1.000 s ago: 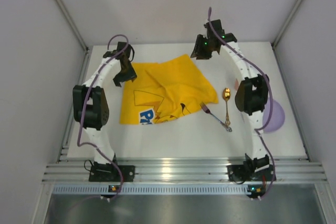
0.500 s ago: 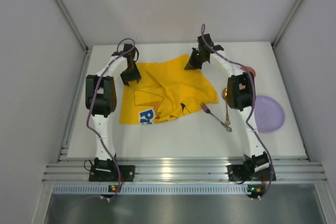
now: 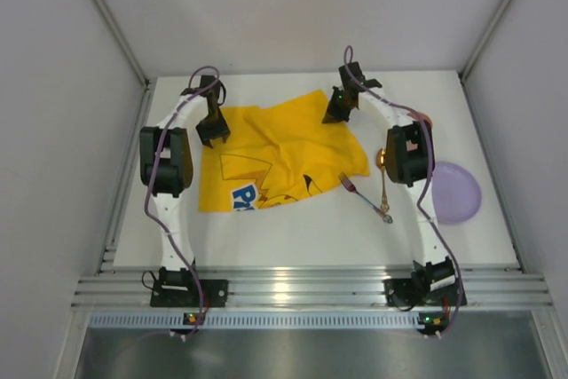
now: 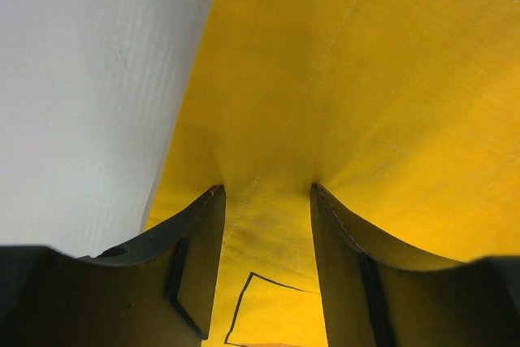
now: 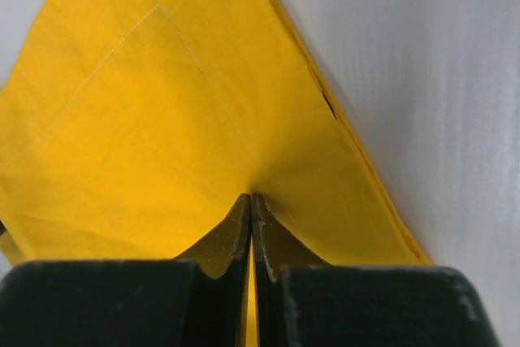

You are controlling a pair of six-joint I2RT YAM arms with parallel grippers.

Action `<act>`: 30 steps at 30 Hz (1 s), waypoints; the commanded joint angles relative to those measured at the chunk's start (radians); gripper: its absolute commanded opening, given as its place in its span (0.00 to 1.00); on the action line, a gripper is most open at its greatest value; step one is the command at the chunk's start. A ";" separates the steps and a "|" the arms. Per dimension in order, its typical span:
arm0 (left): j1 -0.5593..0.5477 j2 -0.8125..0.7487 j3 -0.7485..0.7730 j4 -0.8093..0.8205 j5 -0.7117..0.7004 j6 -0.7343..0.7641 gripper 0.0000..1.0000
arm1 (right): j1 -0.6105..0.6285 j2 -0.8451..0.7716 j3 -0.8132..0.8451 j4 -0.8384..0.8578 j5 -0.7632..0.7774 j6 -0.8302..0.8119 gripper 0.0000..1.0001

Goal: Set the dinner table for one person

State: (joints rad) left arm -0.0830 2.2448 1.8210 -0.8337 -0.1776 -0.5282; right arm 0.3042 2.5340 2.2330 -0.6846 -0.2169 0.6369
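Dinner table (image 3: 293,237) fills the floor of the white-walled cell, a plain white matte top with a ribbed aluminium rail (image 3: 293,290) along its near edge, where both arm bases are bolted. A rumpled yellow cloth (image 3: 284,144) with a black cartoon outline and blue lettering lies on it, left of centre and toward the far side.

The left gripper (image 3: 213,135) points down at the cloth's far left edge. In the left wrist view its jaws (image 4: 266,188) stand apart, tips on the fabric, with a strip of yellow cloth (image 4: 390,79) and a stitched seam showing between them and bare white tabletop (image 4: 81,79) to one side. The right gripper (image 3: 335,114) is at the cloth's far right corner. In the right wrist view its jaws (image 5: 252,197) are pressed together on the yellow fabric (image 5: 146,119), creases fanning out from the tips, with white tabletop (image 5: 422,79) just past the hem.

Right of the cloth lie a purple-handled fork (image 3: 359,193) and a gold spoon (image 3: 382,175), their near ends meeting; the spoon's bowl is partly hidden by the right arm. Further right sits a lilac plate (image 3: 457,193), well apart from the cloth. A small orange object (image 3: 424,119) peeks out behind the right arm; what it is cannot be told.
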 commanded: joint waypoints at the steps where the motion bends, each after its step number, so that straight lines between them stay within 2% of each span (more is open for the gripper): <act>1: 0.037 0.009 -0.048 -0.073 -0.079 0.031 0.51 | -0.053 0.003 0.004 -0.124 0.119 -0.028 0.00; 4: 0.049 -0.001 -0.057 -0.076 -0.080 0.033 0.51 | -0.082 -0.020 -0.018 -0.193 0.197 -0.045 0.00; 13: 0.052 0.010 -0.025 -0.064 -0.028 0.025 0.50 | -0.148 -0.103 -0.154 -0.207 0.251 -0.085 0.00; 20: 0.032 0.108 0.194 -0.099 0.004 0.071 0.52 | -0.152 -0.182 -0.283 -0.227 0.394 -0.075 0.00; 23: 0.028 0.153 0.273 -0.122 0.015 0.077 0.53 | -0.155 -0.228 -0.378 -0.218 0.409 -0.063 0.00; 27: 0.028 0.188 0.313 -0.119 0.024 0.073 0.53 | -0.154 -0.268 -0.504 -0.182 0.410 -0.072 0.00; 30: 0.028 0.211 0.336 -0.119 0.035 0.073 0.53 | -0.155 -0.276 -0.486 -0.167 0.398 -0.118 0.00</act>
State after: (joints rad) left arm -0.0654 2.4142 2.1208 -0.9268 -0.1337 -0.4702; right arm 0.1631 2.2261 1.7840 -0.7750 0.0917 0.5846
